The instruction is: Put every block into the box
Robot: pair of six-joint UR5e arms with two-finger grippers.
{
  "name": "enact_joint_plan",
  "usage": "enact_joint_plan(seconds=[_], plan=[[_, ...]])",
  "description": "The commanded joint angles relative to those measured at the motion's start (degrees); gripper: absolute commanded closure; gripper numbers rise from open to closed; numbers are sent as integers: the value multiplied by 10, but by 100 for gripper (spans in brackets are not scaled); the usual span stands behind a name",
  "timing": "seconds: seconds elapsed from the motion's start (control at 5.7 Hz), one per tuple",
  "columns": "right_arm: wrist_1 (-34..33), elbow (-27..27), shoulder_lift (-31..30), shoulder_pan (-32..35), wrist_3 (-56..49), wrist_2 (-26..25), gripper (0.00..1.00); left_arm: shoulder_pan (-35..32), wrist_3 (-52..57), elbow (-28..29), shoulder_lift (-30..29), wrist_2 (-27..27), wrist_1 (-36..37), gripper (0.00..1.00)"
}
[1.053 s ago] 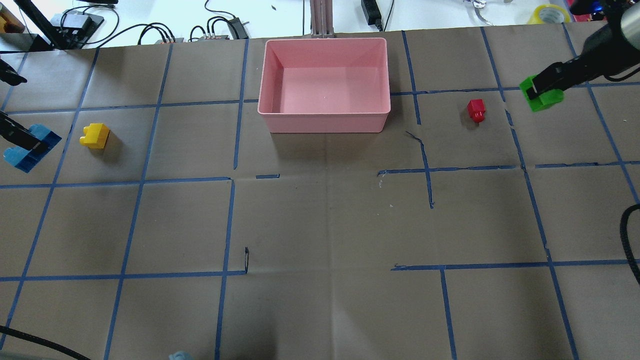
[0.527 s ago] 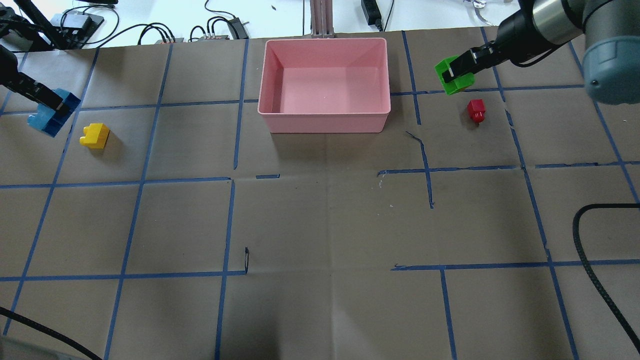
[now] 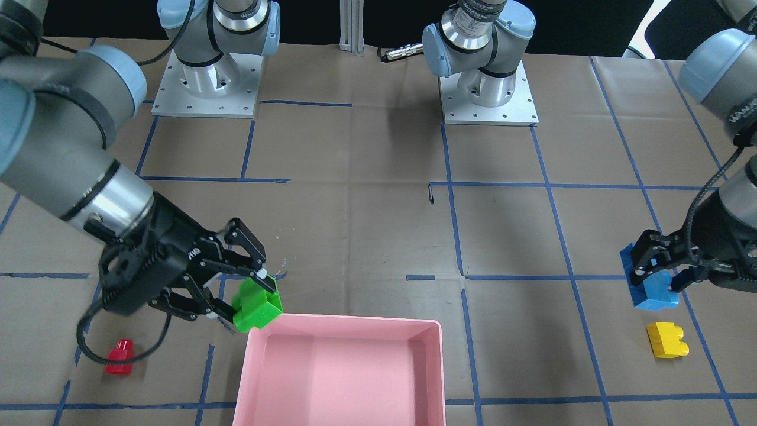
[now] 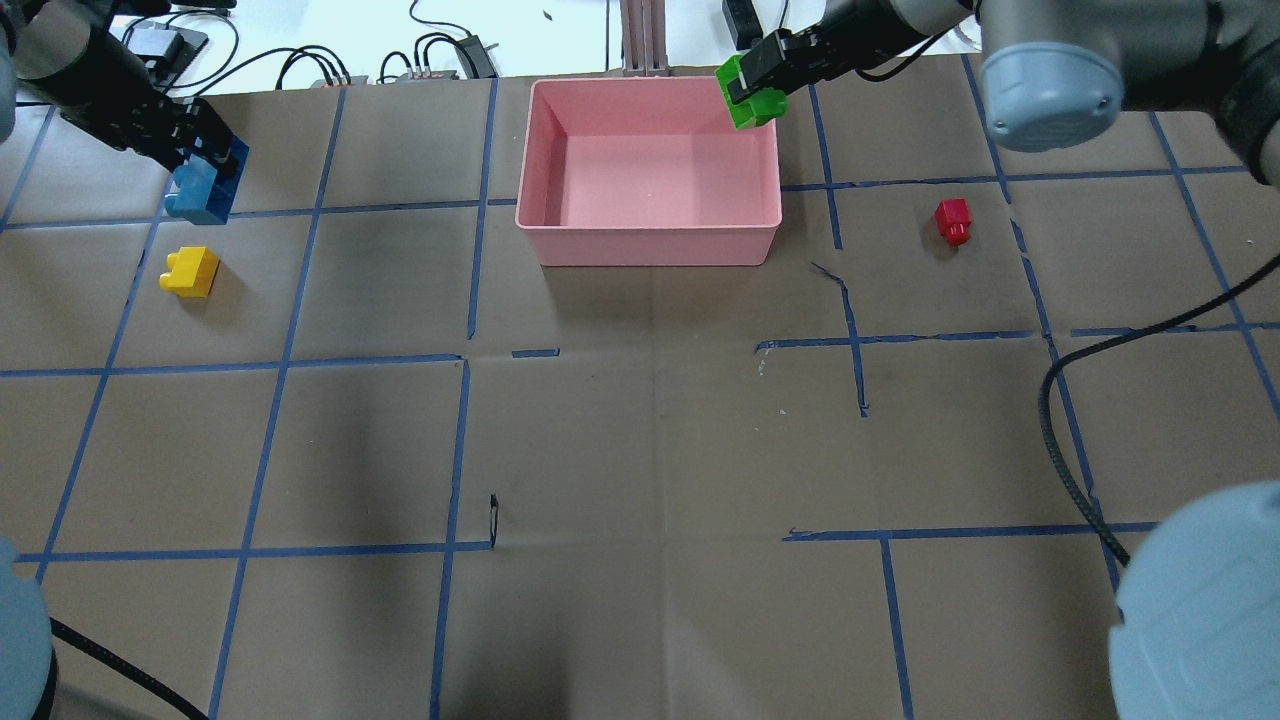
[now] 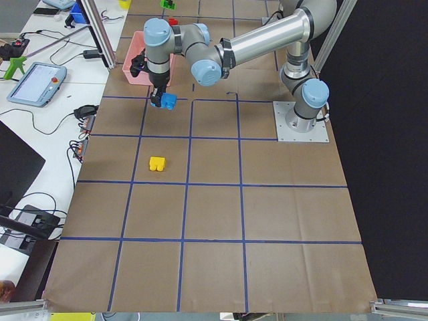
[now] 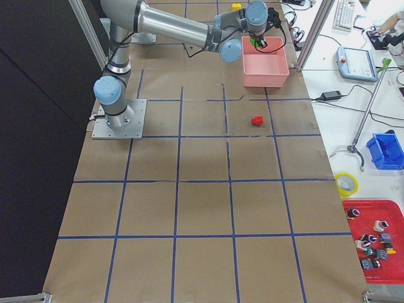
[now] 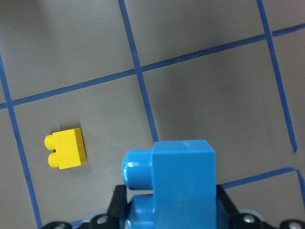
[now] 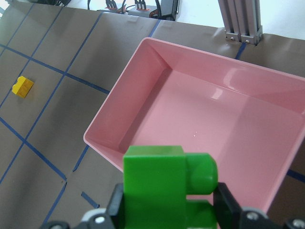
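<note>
- Gripping the green block point(image 3: 258, 307), the right gripper point(image 3: 242, 297) has both fingers pressed on opposite sides of it; the jaws stand only as far apart as the block is wide.
- The green block is off the table and raised at the right-hand edge of the pink box point(image 4: 650, 252). It overlaps a corner of the rim in both the front-facing and the overhead views, and it is not down inside the box.
- From the right wrist camera, the green block fills the foreground between the fingers, with the box's floor spread out beyond and below it.
- The left gripper point(image 3: 660, 280) is likewise clamped on the light blue block point(image 3: 653, 294), which sticks out past the fingertips.
- The light blue block is held above the brown paper-covered table point(image 4: 650, 450), well to the left of the box, with open table between them.
- The yellow block point(image 4: 190, 271) lies on the table near the left gripper and apart from it. The left wrist camera shows it off to one side of the held blue block.
- The red block point(image 4: 953, 221) lies on the table to the right of the box, well apart from the right gripper and touched by nothing.
- The box holds no blocks.
</note>
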Motion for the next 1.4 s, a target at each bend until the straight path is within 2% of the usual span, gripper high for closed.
enact_joint_plan(seconds=[0.0, 0.18, 0.7, 0.88, 1.05, 1.23], plan=[[-10, -37, 62, 34, 25, 2, 63, -60, -137, 26, -35, 3, 27, 67], [-14, -37, 63, 35, 24, -1, 1, -82, -210, 30, -37, 6, 17, 65], [-3, -30, 41, 16, 16, -15, 0, -126, -278, 33, -40, 8, 9, 65], [21, -22, 6, -12, 15, -50, 0, -157, -329, 42, -54, 8, 15, 65], [110, -21, -25, -35, -10, -89, 0, -193, -398, 74, -81, 9, 16, 65], [149, -21, -60, -50, -38, -174, 0, -226, -445, 126, -122, 13, 16, 65]])
